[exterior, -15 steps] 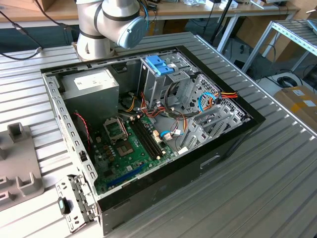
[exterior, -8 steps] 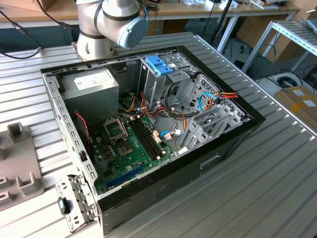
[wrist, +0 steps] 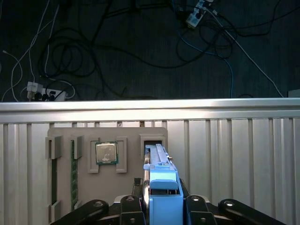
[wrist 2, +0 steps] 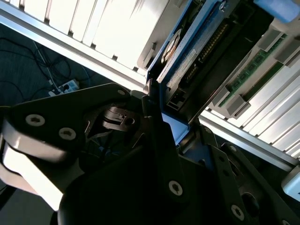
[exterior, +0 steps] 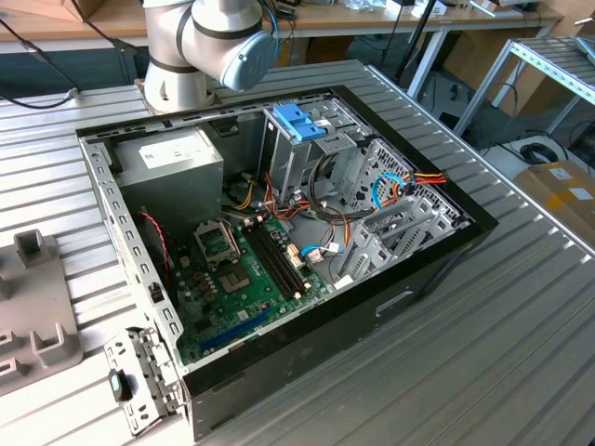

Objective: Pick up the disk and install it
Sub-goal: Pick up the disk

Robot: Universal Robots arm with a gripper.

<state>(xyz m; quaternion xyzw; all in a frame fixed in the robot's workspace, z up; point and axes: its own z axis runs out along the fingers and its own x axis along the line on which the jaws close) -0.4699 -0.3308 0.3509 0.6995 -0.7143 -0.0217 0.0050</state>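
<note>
Pointing down at the ribbed metal counter, the wrist carries the jaws closed on the disk, with a black finger link on each side of its light-blue carrier frame. The disk stands on edge between the jaws, and its far end meets a dark slot in the grey holder tray just beyond them. A processor chip and a memory stick lie in the same tray, off to one side of the jaws. In the exterior view the arm shows its pale shoulder joint behind the open computer case. In the second wrist view the disk bears a white label strip, its print too small to read.
</note>
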